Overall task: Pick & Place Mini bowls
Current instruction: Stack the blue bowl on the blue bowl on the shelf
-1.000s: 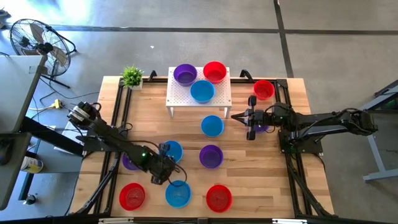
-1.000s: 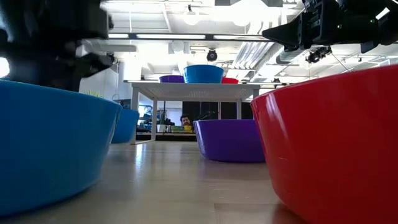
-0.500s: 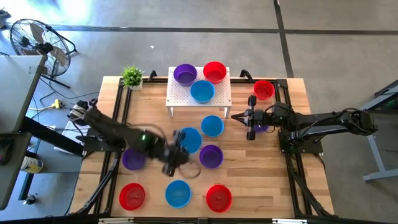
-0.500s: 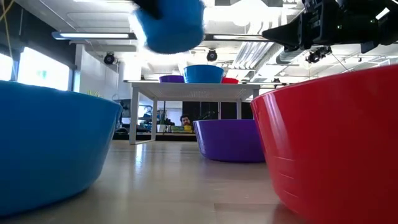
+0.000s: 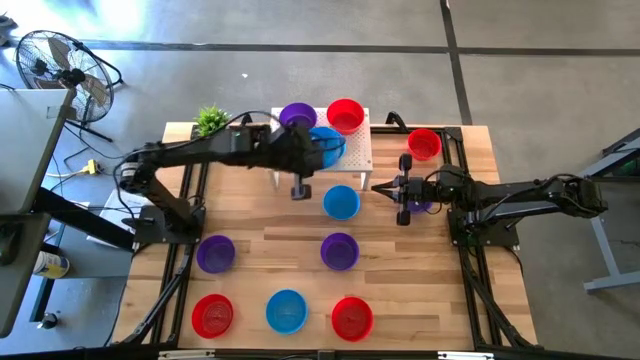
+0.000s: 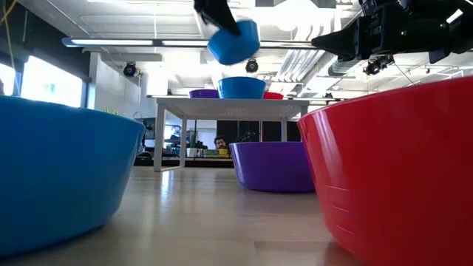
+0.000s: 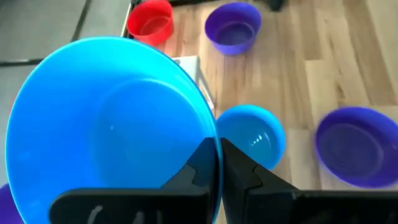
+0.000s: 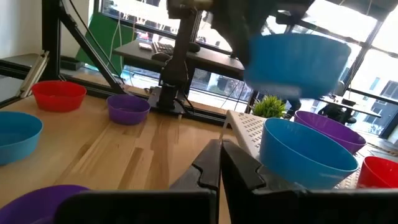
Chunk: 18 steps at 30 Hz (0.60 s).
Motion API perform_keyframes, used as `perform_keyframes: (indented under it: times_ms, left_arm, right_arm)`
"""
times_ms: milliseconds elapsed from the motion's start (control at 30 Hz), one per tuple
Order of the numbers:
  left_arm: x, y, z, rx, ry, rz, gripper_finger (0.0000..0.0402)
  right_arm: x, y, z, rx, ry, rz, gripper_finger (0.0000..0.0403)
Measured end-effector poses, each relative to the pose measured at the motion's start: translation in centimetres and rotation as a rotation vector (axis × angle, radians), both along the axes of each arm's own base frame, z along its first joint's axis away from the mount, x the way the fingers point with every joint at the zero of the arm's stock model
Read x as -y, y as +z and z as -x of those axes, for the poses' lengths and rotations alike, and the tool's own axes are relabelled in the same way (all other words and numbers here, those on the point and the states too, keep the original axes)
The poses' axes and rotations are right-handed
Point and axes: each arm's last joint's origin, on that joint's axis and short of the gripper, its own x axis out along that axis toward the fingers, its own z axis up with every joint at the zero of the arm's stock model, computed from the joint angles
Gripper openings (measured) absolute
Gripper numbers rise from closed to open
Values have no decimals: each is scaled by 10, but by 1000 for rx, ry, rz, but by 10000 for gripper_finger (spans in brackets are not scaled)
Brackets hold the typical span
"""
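Since a second ago the left arm has been swinging up from the near left of the table to the white perforated stand (image 5: 352,152) at the far middle, carrying a blue bowl (image 7: 112,134) with it. Now the left gripper (image 7: 219,167) is pinching that bowl's rim between closed fingers and hanging it in the air above the stand, over the blue bowl on the stand (image 5: 328,147). A purple bowl (image 5: 296,115) and a red bowl (image 5: 345,113) are sitting on the stand too. The right gripper (image 5: 382,187) is waiting just right of the stand with its fingers shut on nothing. More bowls are lying on the wooden table (image 5: 420,300), among them another blue one (image 5: 341,202) just in front of the stand. No writing or labels are readable anywhere.
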Motion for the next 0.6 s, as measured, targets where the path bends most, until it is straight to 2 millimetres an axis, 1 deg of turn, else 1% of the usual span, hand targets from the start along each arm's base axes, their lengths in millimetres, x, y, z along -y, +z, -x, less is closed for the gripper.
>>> perform_keyframes:
  times_ms: [67, 167, 300, 467, 600]
  left_arm:
    - [-8, -4, -1, -17, 5, -5, 3]
    - [-18, -6, -8, 4, 9, -30, 3]
    - [-34, -19, -17, -27, 30, -37, 3]
    - [-51, -23, -16, -36, 68, -34, 3]
    - [-56, -24, -16, -27, 60, -22, 3]
  right_arm:
    - [0, 0, 0, 1, 0, 0, 1]
    - [0, 0, 0, 1, 0, 0, 2]
    - [0, 0, 0, 1, 0, 1, 1]
    - [0, 0, 0, 2, -8, 4, 2]
    - [0, 0, 0, 2, -8, 3, 1]
